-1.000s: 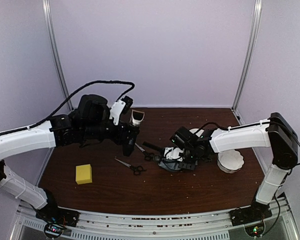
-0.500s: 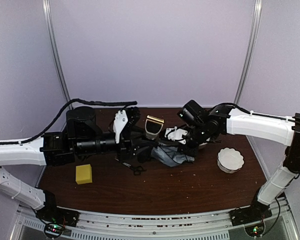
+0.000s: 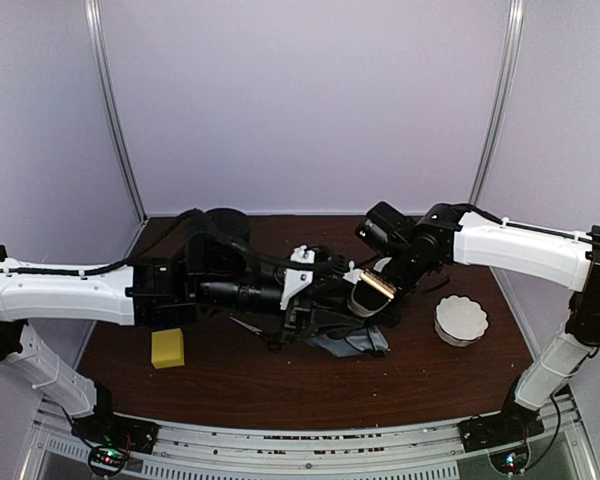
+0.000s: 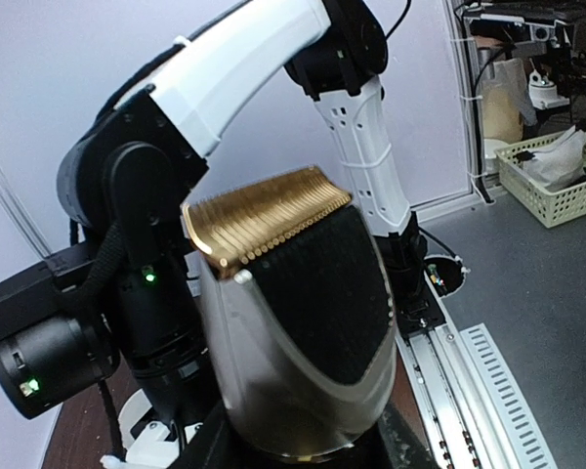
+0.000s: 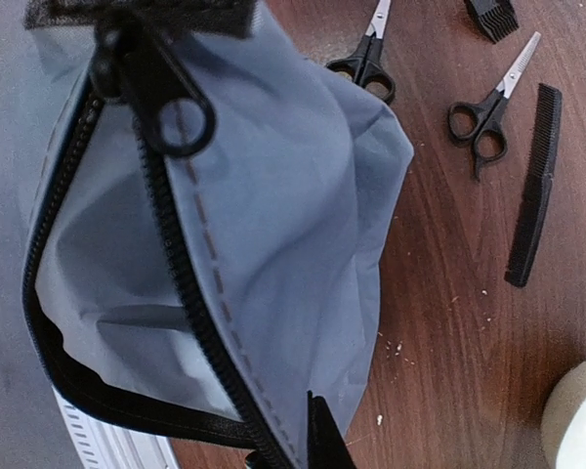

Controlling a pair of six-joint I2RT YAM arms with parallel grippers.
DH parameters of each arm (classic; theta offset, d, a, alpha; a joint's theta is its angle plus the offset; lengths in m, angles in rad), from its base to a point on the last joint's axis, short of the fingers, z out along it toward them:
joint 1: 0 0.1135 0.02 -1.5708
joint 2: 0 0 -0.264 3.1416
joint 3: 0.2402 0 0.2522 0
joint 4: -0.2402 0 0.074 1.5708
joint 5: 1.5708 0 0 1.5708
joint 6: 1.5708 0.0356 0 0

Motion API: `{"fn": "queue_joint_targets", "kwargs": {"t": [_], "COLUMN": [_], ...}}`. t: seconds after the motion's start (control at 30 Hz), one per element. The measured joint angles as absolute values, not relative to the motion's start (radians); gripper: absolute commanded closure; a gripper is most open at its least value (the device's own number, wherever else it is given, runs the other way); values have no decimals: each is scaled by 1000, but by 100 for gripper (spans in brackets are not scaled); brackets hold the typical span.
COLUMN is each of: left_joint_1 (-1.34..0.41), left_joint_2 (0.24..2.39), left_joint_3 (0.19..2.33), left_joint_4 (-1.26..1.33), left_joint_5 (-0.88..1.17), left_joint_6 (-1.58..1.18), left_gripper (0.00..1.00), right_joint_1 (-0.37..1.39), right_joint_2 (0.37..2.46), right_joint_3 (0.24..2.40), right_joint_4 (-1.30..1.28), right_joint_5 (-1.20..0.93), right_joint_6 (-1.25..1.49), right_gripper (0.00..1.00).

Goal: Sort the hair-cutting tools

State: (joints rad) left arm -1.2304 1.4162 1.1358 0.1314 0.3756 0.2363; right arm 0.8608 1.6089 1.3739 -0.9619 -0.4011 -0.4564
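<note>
From above, the left end effector (image 3: pixel 332 292) reaches over the middle of the brown surface (image 3: pixel 280 385). It holds the clipper (image 3: pixel 369 292) by its body, up in the air, with the gold teeth pointing right. Just beside it, the right end effector (image 3: pixel 385 272) is pinched tight on the top of the grey pouch (image 3: pixel 348 342). The pouch hangs down below the clipper. A yellow block (image 3: pixel 167 348) sits to the left and a white bowl (image 3: pixel 461 320) to the right.

At the left wrist, the clipper (image 4: pixel 298 332) fills the view. It stands up in the grip with its gold teeth on top.

Under the right wrist, the pouch (image 5: pixel 273 225) hangs with its zip open. The fingers are hard to make out here. Down on the surface (image 5: pixel 449 322) lie scissors (image 5: pixel 366 61) just beside the pouch. The other scissors (image 5: pixel 488 112) lie further right, near the comb (image 5: pixel 534 186). The small attachment (image 5: pixel 491 15) is at the top edge.
</note>
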Motion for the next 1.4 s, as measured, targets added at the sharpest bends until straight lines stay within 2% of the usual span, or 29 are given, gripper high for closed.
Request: {"fn": "queue_joint_targets", "kwargs": {"t": [0.3, 0.53, 0.93, 1.17, 1.4], "left_joint_1": [-1232, -1240, -1253, -1251, -1244], "left_joint_2": [1575, 1627, 1634, 1654, 1772], "left_joint_3": [1223, 1263, 1145, 1044, 1006], "left_joint_4": [96, 2, -65, -9, 80], "left_joint_5": [390, 392, 175, 15, -100], "left_joint_6": [358, 432, 480, 485, 406], "left_gripper": [100, 100, 100, 100, 100], "right_joint_1": [875, 875, 871, 856, 839], "right_joint_2": [1642, 1647, 1683, 1830, 2056], "right_joint_3": [1383, 1383, 1419, 1550, 1838], "right_joint_4": [-1024, -1045, -1114, -1271, -1343], "right_joint_5": [-553, -583, -603, -620, -618], "right_joint_6": [-478, -500, -580, -692, -753], "right_gripper": [100, 100, 100, 100, 98]}}
